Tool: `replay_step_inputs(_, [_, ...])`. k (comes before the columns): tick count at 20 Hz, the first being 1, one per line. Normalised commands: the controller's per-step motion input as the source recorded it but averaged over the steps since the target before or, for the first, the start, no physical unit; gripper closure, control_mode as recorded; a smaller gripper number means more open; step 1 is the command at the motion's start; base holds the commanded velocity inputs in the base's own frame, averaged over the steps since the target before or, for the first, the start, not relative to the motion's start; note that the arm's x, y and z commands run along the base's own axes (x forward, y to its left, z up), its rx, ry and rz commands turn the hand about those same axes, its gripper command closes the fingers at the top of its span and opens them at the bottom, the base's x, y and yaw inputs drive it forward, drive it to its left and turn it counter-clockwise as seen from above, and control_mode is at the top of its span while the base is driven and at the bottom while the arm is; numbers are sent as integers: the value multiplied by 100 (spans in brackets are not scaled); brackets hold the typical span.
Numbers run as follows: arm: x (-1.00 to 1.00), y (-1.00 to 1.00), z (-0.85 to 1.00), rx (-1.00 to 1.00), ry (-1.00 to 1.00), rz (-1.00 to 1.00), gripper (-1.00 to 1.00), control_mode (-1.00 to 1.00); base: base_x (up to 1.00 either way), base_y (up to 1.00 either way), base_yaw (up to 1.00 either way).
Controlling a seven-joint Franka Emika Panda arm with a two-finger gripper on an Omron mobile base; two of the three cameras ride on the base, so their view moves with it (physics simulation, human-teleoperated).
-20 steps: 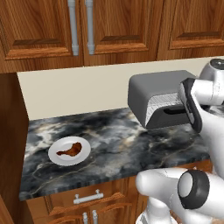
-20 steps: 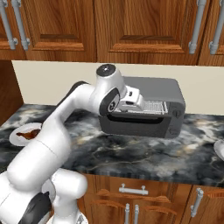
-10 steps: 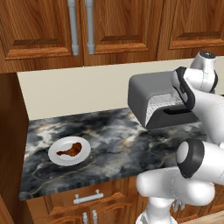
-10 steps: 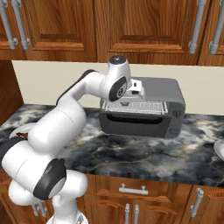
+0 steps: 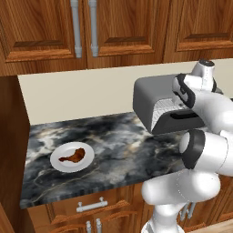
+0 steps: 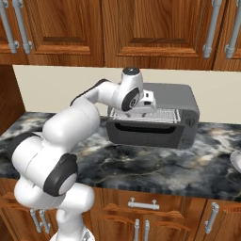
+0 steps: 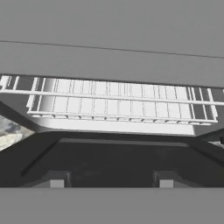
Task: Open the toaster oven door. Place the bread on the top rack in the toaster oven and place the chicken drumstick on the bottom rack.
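The dark grey toaster oven [image 6: 174,96] [image 5: 150,98] stands at the back of the counter. Its door [image 6: 141,134] [image 7: 113,159] hangs partly open, tipped forward below the opening. A silver wire rack [image 6: 162,113] [image 7: 113,103] shows inside; I cannot tell which of the two shelves it is. My gripper [image 6: 147,104] [image 7: 111,180] hovers at the top of the opening, just above the door's edge, open with nothing between its fingertips. The chicken drumstick [image 5: 74,155] lies on a white plate [image 5: 57,159] far to the left. The bread is out of view.
Wooden wall cabinets [image 6: 141,28] hang above the oven. The dark marble counter [image 6: 155,164] stretches between the plate and the oven. The rim of another white plate [image 6: 236,162] peeks in at the far right. My own arm crosses in front of the oven's left side.
The jaws have gone from shut to open. The arm's upper links have swung up and in toward the oven, while the hand stays at the door's top edge.
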Motion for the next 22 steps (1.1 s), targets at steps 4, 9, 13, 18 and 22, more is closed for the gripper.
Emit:
replay_step_inputs(4, [14, 0, -19, 0, -3, 0, -100, -100, 0, 0, 0])
replay_step_inputs(9, [25, 0, -19, 0, -1, 3, -100, -100, 0, 0, 0])
replay_step_inputs(13, [25, 0, -30, 0, -2, 5, -100, -100, 0, 0, 0])
replay_step_inputs(18, [19, 0, -27, 0, -6, 7, -100, -100, 0, 0, 0])
replay_step_inputs(22, [14, 0, -17, 2, -8, 6, -100, -100, 0, 0, 0])
